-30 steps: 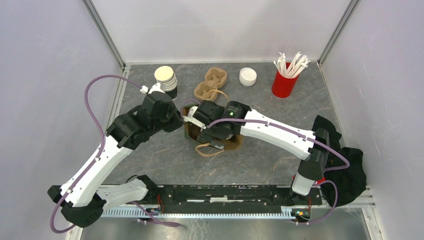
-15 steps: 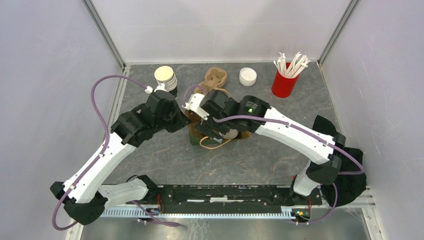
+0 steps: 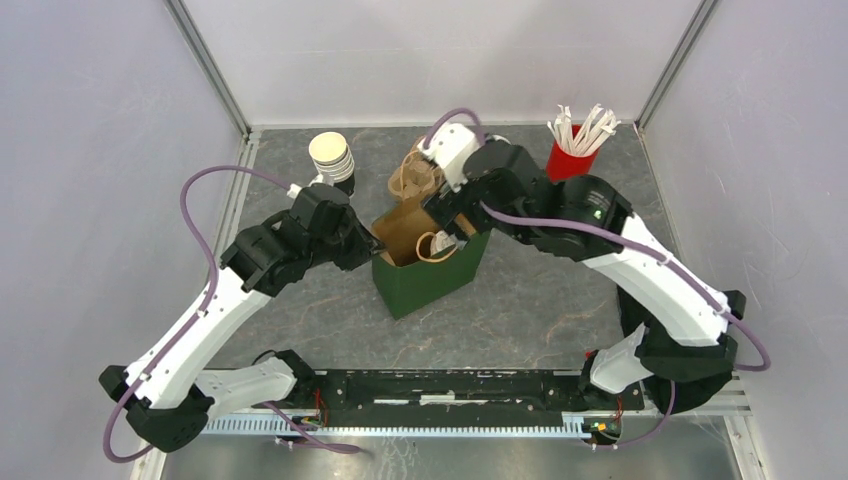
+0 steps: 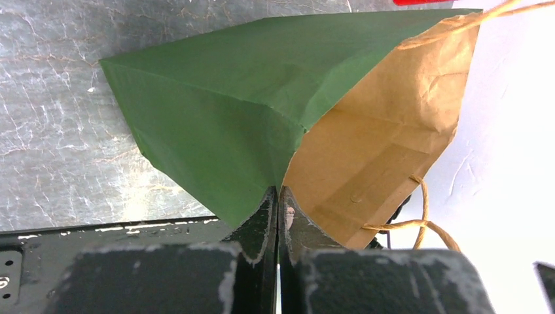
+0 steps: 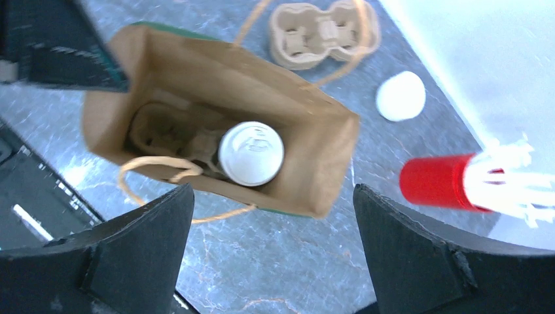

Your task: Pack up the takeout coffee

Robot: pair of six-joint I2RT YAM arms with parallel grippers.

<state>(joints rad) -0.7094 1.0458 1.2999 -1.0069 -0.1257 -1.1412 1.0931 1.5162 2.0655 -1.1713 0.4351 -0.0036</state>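
A green paper bag (image 3: 430, 275) stands upright and open in the middle of the surface (image 3: 560, 320). The takeout coffee (image 5: 251, 154) sits inside it, white lid up, toward the bag's right end. The left gripper (image 4: 278, 193) is clamped on the bag's left rim, fingers pressed together on the paper. The right gripper (image 5: 271, 196) hangs above the bag's mouth, jaws spread wide with nothing between them. Along the far side, from left to right, are a stack of cups (image 3: 332, 158), a pulp cup carrier (image 5: 325, 33), white lids (image 5: 400, 96) and a red cup of stirrers (image 3: 568, 165).
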